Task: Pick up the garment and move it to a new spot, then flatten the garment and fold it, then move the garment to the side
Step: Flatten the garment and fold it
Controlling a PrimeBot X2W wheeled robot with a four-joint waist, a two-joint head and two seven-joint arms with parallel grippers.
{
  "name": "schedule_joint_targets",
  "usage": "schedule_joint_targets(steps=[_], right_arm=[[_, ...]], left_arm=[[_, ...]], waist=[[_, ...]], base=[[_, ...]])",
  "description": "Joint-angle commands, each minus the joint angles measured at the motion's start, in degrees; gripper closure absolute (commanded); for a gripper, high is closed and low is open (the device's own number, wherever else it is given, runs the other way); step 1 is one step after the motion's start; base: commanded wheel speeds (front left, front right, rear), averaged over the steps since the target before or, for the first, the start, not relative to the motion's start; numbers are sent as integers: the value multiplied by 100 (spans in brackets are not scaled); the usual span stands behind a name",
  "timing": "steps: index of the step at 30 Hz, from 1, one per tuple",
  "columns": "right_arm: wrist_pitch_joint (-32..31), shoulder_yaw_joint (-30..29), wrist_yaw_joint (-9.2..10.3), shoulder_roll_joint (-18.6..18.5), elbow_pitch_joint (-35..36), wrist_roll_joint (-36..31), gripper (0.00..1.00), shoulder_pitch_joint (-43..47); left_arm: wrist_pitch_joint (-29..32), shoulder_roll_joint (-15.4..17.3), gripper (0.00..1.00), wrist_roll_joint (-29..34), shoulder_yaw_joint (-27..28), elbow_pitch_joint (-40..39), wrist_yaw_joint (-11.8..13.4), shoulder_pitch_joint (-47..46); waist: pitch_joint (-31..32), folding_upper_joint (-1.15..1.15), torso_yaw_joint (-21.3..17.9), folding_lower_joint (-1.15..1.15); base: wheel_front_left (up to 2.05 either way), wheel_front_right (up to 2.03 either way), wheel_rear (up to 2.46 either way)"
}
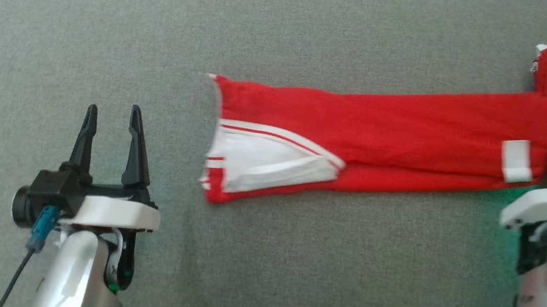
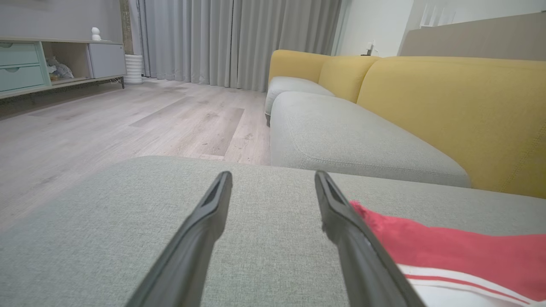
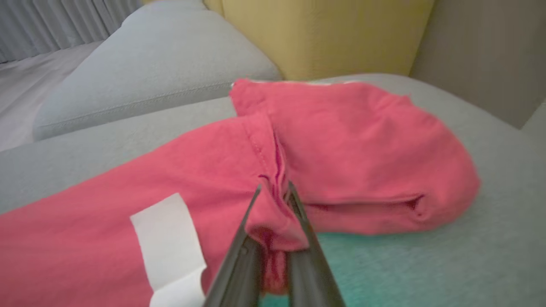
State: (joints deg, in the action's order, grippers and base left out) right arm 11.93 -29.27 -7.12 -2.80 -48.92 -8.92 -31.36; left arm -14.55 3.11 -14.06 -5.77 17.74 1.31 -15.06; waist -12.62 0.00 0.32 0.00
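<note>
Squeezed shut with the right gripper (image 3: 275, 189) on a small bunch of the red garment (image 1: 408, 127) by the seam, likely to pull its lumpy end flat. Stretched long across the grey cushion (image 1: 113, 30), white-striped end near the left gripper (image 1: 112, 113). Spread wide there, holding nothing, likely waiting to grab that end.

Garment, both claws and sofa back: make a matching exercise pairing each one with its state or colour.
1. left claw
2. right claw
3. garment
4. sofa back

A. yellow
B. shut, pinching red fabric
C. open, holding nothing
D. red with white stripes, laid out long

Pairs: 1-C, 2-B, 3-D, 4-A
</note>
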Motion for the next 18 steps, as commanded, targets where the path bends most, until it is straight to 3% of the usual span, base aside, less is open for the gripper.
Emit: schedule_joint_targets(steps=[1,5,9,14,18], right_arm=[[-30,-32,-36,-95,343,-147,100,-138],[-210,-128,-36,-71,757,-300,100,-151],[-427,208,-36,-20,1166,29,100,-114],[-596,990,-36,-11,1326,767,100,-54],[-757,2021,-36,-10,1580,1573,100,60]], left_arm=[[-45,35,0,49,216,-153,-28,-207],[-45,18,0,59,250,-125,-54,-173],[-45,-2,0,52,245,-93,-67,-114],[-45,-12,0,43,218,-85,-58,-66],[-45,-17,0,50,195,-97,-44,-49]], waist=[[32,0,2,0],[119,0,20,0],[301,0,96,0],[474,0,221,0],[595,0,390,0]], base=[[0,0,0],[0,0,0],[0,0,0],[0,0,0],[0,0,0]])
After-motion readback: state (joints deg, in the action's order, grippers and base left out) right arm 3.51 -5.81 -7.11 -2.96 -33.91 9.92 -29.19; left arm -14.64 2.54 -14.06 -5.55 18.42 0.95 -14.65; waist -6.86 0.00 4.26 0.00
